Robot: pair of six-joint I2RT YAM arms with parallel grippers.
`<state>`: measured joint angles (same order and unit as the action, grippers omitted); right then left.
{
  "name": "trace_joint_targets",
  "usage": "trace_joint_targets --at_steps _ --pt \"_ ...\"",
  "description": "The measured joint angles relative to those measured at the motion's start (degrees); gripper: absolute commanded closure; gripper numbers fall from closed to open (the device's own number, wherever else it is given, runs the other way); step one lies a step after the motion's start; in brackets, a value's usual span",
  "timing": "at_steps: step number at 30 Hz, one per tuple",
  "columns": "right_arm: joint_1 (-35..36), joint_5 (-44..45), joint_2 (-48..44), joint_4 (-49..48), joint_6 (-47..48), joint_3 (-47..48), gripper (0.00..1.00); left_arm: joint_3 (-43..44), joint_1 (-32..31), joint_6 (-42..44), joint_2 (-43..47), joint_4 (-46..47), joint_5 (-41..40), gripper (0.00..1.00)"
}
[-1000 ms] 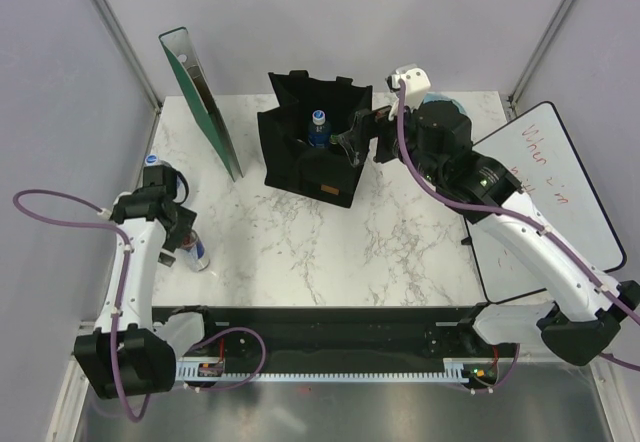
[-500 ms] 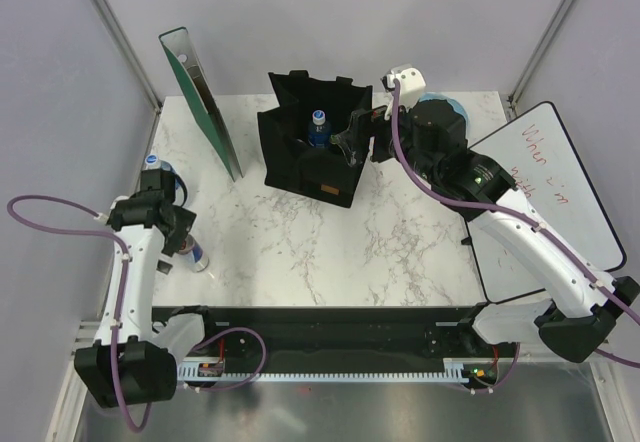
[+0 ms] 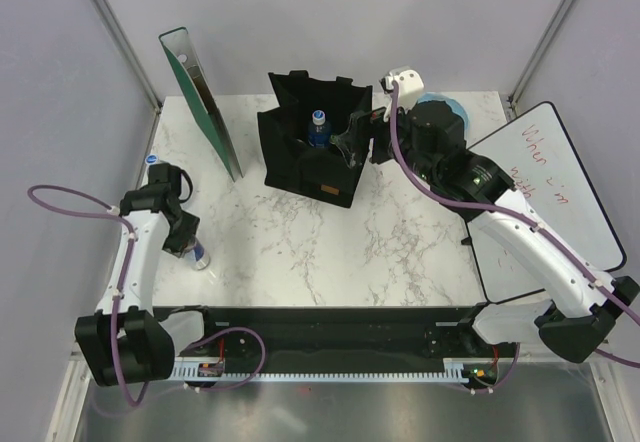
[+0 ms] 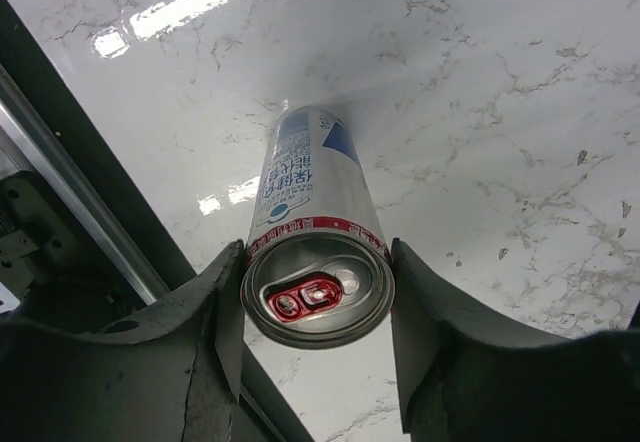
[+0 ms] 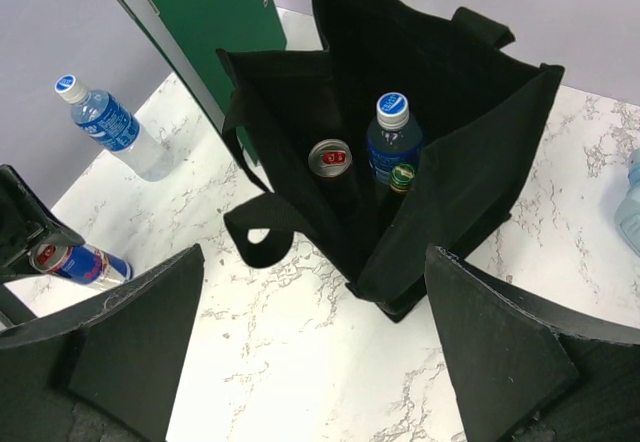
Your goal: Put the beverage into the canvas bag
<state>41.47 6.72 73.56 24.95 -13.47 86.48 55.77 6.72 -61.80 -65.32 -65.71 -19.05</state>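
Left arm (image 3: 132, 262) is holding its wrist nearly still versus a second ago. The beverage can (image 4: 312, 212), the canvas bag (image 3: 300, 167) and the right arm (image 3: 520, 232) are sitting practically where they were.

We're seeing the left pincer (image 4: 315, 262) clamping the beverage can, one finger pressing each side just under the rim. Can is leaning, its base looking to be down on the marble surface (image 4: 520, 112), near the front left corner and well apart from the canvas bag. Can is blue and silver with a red band and red pull tab. Print is running down its side in East Asian characters, and we're not making out a brand.

Right pincer (image 5: 312, 262) is hanging wide, gripping nothing, over the bag's right edge. Bag is standing open at the back centre, carrying a red-tabbed can (image 5: 330, 158), a blue-capped bottle (image 5: 390, 137) and a green-capped item (image 5: 402, 174). Its tan patch (image 3: 322, 190) is too small for us to be reading.

Water bottle (image 5: 110, 127) is standing at the left edge, label unreadable. Whiteboard (image 3: 560, 202) on the right is carrying red handwriting. We're reading roughly "When in", rest unclear. Green binder (image 3: 205, 112) is standing left of the bag.
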Motion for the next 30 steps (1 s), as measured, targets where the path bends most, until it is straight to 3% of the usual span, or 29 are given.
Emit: trace_joint_targets --at_steps 2,3,4,9,14,18,26,30 --pt "0.0 -0.44 0.0 -0.15 -0.02 -0.26 0.02 -0.52 -0.46 0.79 0.66 0.72 0.22 0.8" --pt "0.0 -0.55 0.0 -0.15 -0.02 -0.35 0.02 -0.74 -0.57 1.18 1.01 1.14 0.31 0.93" --pt "0.0 -0.68 0.0 -0.17 -0.04 -0.48 0.02 -1.07 -0.74 1.42 1.31 1.4 0.37 0.98" --pt "0.0 -1.09 -0.42 -0.61 -0.15 -1.84 0.02 -1.29 -4.79 4.0 1.88 2.05 1.27 0.98" --pt "1.01 -1.88 -3.21 -1.33 -0.7 -9.38 0.02 4.0 -25.29 4.94 -0.37 2.62 1.77 0.98" --pt "3.28 -1.86 -3.76 -0.94 -1.27 -13.97 0.02 11.04 -33.97 6.16 -5.73 5.03 1.66 0.98" --pt "5.09 0.74 -6.69 -0.55 -1.81 -16.83 0.02 18.47 -42.97 15.96 -12.44 7.52 1.92 0.98" --pt "5.11 6.25 -8.17 0.13 -3.43 -15.76 0.04 30.88 -43.1 21.2 -11.93 5.09 0.92 0.98"
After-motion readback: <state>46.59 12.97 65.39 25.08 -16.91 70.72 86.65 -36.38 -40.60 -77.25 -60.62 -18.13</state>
